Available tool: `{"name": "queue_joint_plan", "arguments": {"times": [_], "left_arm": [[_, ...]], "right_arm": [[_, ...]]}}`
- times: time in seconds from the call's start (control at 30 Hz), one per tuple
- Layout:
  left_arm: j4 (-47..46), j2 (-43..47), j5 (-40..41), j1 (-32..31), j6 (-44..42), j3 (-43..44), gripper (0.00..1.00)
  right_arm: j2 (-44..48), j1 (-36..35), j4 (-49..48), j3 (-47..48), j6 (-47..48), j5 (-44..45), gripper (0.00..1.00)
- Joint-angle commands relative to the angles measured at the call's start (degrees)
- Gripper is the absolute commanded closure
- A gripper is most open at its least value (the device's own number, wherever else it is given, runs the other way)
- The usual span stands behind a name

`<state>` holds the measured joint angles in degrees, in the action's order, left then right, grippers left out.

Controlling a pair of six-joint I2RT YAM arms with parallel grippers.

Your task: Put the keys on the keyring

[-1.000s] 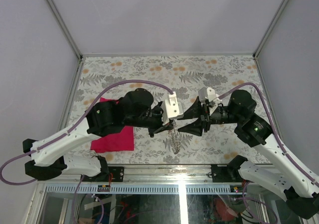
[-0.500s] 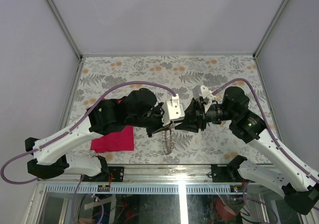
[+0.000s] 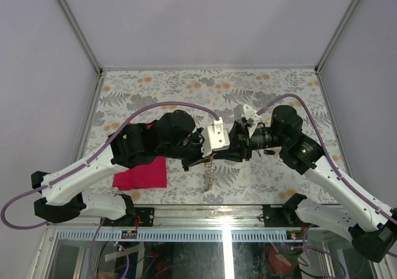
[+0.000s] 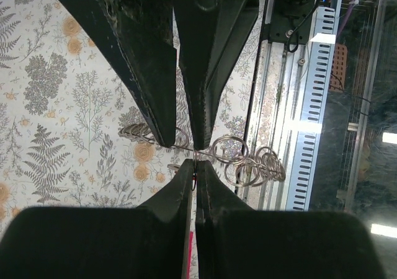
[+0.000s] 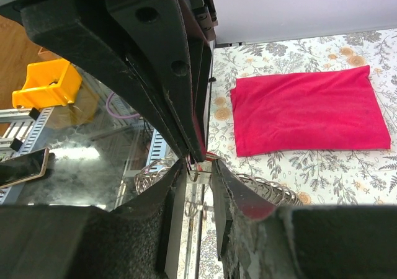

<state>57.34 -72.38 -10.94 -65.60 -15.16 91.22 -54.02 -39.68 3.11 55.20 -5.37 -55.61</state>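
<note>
The keyring [image 3: 209,177], a limp silvery strand of linked rings, hangs over the table top from my left gripper [image 3: 209,159]. In the left wrist view the left gripper [image 4: 195,165] is shut on one thin ring, and the rest of the keyring [image 4: 248,164] trails to both sides. My right gripper [image 3: 224,155] faces it tip to tip. In the right wrist view the right gripper [image 5: 198,166] stands narrowly open around a small ring and a metal sliver at the left fingertips [image 5: 197,155]. A red speck, perhaps a key [image 5: 211,157], shows there. Other keys are hidden.
A magenta cloth [image 3: 141,173] lies on the floral table left of the grippers, under the left arm. The metal rail [image 3: 223,208] of the near edge runs just in front of the hanging rings. An orange bin [image 5: 46,87] and a phone [image 5: 22,167] sit below table level.
My right gripper has moved left up to the left gripper's tips, and its jaws have narrowed. The left gripper stays shut, and the hanging strand has shifted slightly left.
</note>
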Motion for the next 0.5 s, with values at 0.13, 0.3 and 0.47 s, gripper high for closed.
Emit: {"name": "queue_joint_plan", "arguments": {"times": [0.13,0.3,0.47], "left_arm": [[-1.68,0.05,1.18,-0.33,-0.66,2.69,1.00],[-1.75,0.00,1.28,-0.34,-0.69,2.78,1.00],[-2.19,0.32,1.52,-0.37,-0.44,2.53,1.00]], "right_arm": [[-1.62,-1.76,-1.71,0.79,1.06,-1.60,0.71],[-2.14,-2.56,-1.54,0.84,1.56,-1.12,0.80],[-2.11,-3.02,-1.37,1.06,1.76,-0.93,1.00]]}}
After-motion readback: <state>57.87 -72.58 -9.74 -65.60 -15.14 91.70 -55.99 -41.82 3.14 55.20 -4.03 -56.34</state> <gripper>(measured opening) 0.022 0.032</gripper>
